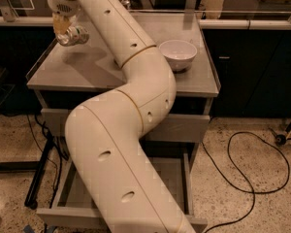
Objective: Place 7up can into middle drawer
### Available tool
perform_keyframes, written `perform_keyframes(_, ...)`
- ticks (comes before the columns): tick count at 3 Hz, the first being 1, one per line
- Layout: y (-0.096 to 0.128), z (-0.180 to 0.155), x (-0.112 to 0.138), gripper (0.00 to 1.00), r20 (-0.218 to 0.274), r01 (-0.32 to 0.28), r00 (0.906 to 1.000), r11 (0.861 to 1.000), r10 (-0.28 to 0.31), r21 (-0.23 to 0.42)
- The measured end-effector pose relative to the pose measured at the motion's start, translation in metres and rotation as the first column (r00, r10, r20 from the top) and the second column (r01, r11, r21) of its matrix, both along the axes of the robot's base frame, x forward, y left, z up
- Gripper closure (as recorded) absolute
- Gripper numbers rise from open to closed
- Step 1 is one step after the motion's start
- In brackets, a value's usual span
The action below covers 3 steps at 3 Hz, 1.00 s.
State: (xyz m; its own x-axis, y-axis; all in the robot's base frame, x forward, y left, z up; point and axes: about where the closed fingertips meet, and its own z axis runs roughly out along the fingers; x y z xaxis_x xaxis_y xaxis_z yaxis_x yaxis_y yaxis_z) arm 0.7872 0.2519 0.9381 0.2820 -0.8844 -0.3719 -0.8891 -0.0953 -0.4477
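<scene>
Partly hidden — gripper (67, 32) over table (196, 81) corner | fingers (61, 25) clasp 7up can (76, 35) | middle drawer (187, 183) mostly behind arm (136, 130)

Arm (136, 144), one, cream-white, jointed: a thick lower link is seen rising from the near centre and bent at an elbow mid-scene, with the upper link extended to the far left. End effector (64, 28): positioned far left above the bench (97, 67), pointed downward, fingers clamped on the 7up can (75, 35).
</scene>
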Motion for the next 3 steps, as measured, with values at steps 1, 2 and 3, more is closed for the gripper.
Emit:
perform_keyframes(1, 0.002, -0.001, 0.001, 1.00, 0.003, -0.002, 1.0000, 1.000, 0.002, 0.001)
perform_keyframes(2, 0.004, 0.018, -0.005, 1.00, 0.027, -0.002, 0.9996, 1.000, 0.002, 0.005)
perform_keyframes(3, -0.010, 0.067, -0.018, 1.00, 0.057, 0.065, 0.9961, 0.997, -0.067, 0.041)
